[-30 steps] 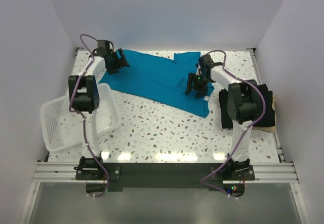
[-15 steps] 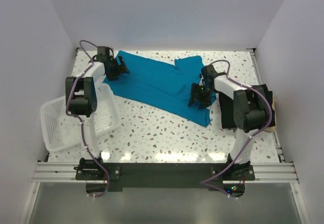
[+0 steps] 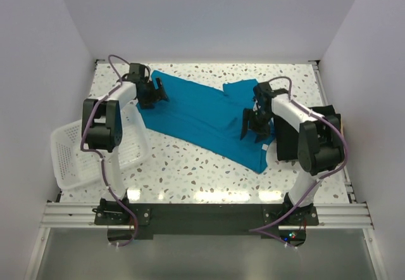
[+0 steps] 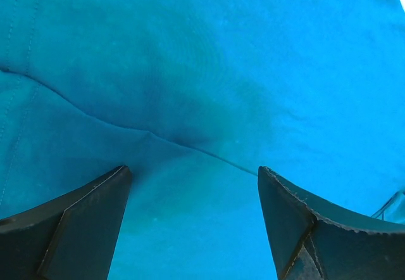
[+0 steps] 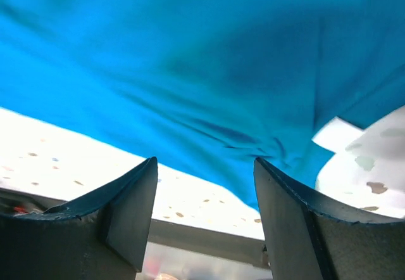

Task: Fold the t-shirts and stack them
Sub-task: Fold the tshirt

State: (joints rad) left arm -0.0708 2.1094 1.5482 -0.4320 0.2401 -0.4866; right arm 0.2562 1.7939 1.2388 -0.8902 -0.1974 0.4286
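flattening step: teal t-shirt (image 3: 202,112) lies unfolded across the far tabletop (image 3: 190,159). your left claw (image 3: 158,94) stands wide open, right claw (image 3: 252,130) half open, both over it, gripping nothing. next: pinch a hem.

The t-shirt (image 3: 196,112) lies spread on the table (image 3: 190,166), the basket (image 3: 76,159) to its left and nearer.

Showing soft, matt cloth in the teal t-shirt (image 3: 196,112), creasing gently along fine stitched seams. Showing a smooth, speckled, stone-look table (image 3: 190,159) under the teal t-shirt, glinting with reflected light. Showing white, slightly glossy plastic mesh in the basket (image 3: 69,166) beside the teal t-shirt. Showing matt black, faintly grainy plastic in the fingers (image 4: 69,235) of the left gripper (image 4: 193,169) over the teal t-shirt.
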